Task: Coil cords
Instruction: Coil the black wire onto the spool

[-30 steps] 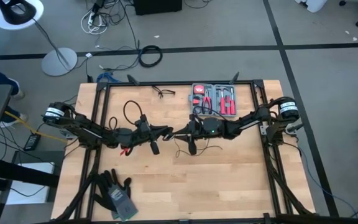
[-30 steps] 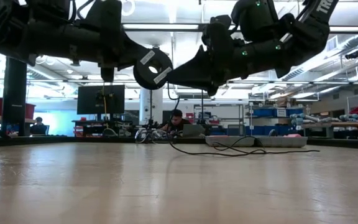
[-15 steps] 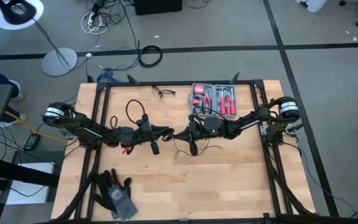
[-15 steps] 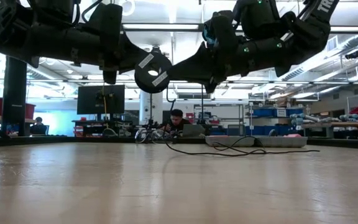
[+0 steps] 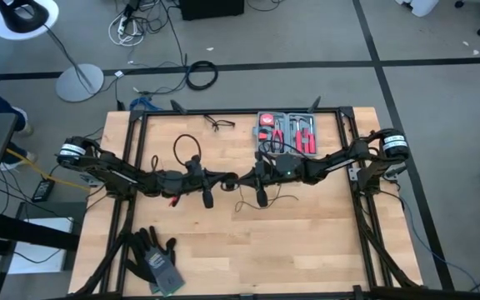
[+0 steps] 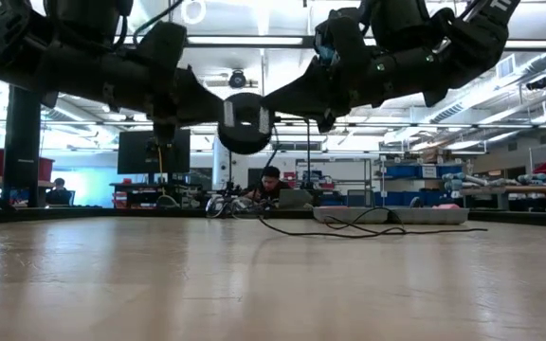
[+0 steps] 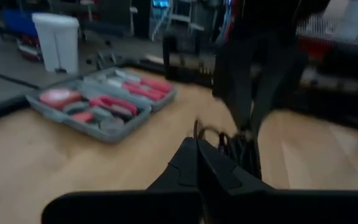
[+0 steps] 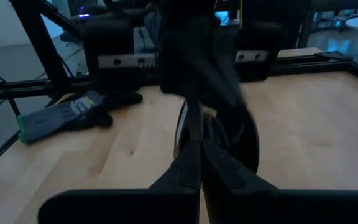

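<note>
The thin black cord lies partly on the table (image 5: pixel 265 200). Its round black puck with a pale centre (image 6: pixel 245 123) hangs in the air at mid-table. My left gripper (image 5: pixel 226 177) and my right gripper (image 5: pixel 242 177) meet tip to tip there, above the wood, and both are shut. In the low view the puck sits at the tip of my left gripper (image 6: pixel 218 112). My right gripper (image 6: pixel 278 98) is just right of the puck and above it. My left gripper pinches the thin cord (image 7: pixel 197 129) between its fingertips, coming level from the table's left. The puck end (image 6: pixel 245 123) is lifted clear of the table. Whether the fingers also touch the puck I cannot tell. My right gripper pinches the thin cord (image 8: pixel 194 121) between its fingertips, coming level from the table's right. The cord hangs from there (image 6: pixel 271 152) to the table, slack, and trails off along the wood (image 6: pixel 349 230).
An open grey tool case (image 5: pixel 287 133) with red-handled tools lies at the far edge, right of centre. A small black wire item (image 5: pixel 219 123) lies at the far edge. Grey gloves (image 5: pixel 157 258) lie at the near left corner. The near right wood is bare.
The puck has come down a little and shifted toward the table's right. It has turned so its pale centre faces the near edge. My left gripper has gone with it. My left arm's own cable loop has shifted slightly right. My left gripper has stayed shut, and my right gripper has closed.
</note>
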Robot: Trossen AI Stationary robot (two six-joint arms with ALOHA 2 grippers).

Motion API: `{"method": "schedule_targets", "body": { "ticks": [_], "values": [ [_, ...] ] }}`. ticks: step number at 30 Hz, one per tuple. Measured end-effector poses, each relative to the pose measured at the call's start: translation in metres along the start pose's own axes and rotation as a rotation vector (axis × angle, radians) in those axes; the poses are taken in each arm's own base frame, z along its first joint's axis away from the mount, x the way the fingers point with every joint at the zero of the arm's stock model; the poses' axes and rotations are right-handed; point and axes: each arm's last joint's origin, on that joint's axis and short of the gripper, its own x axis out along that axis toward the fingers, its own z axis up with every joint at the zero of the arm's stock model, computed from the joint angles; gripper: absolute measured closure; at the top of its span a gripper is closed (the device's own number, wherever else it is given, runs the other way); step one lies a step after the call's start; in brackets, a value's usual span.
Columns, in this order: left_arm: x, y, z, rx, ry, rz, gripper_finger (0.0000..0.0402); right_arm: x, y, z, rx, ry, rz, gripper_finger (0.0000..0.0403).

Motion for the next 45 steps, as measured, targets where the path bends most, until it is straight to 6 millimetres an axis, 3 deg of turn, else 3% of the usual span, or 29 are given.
{"method": "schedule_targets", "body": {
  "ticks": [8,18,25,31,37,45],
  "values": [
    [0.000,-0.002,-0.008,-0.023,0.092,-0.085,0.0402,-0.001,-0.004,0.009,-0.009,-0.061,-0.044,0.0402],
    [0.000,-0.001,-0.007,-0.004,0.070,-0.046,0.0402,-0.004,-0.004,0.004,-0.003,0.030,-0.040,0.0399],
    [0.000,0.001,-0.006,0.049,0.044,0.035,0.0402,-0.036,-0.002,0.019,0.036,0.223,-0.190,0.0401],
    [0.000,0.002,-0.003,0.080,0.011,0.081,0.0402,-0.071,0.025,0.026,0.026,0.328,-0.377,0.0401],
    [0.000,0.003,0.003,0.113,-0.055,0.140,0.0402,-0.080,0.060,0.009,0.084,0.364,-0.471,0.0401],
    [-0.001,0.006,0.007,0.159,-0.094,0.285,0.0402,-0.050,0.087,-0.041,0.231,0.343,-0.536,0.0401]
  ]
}}
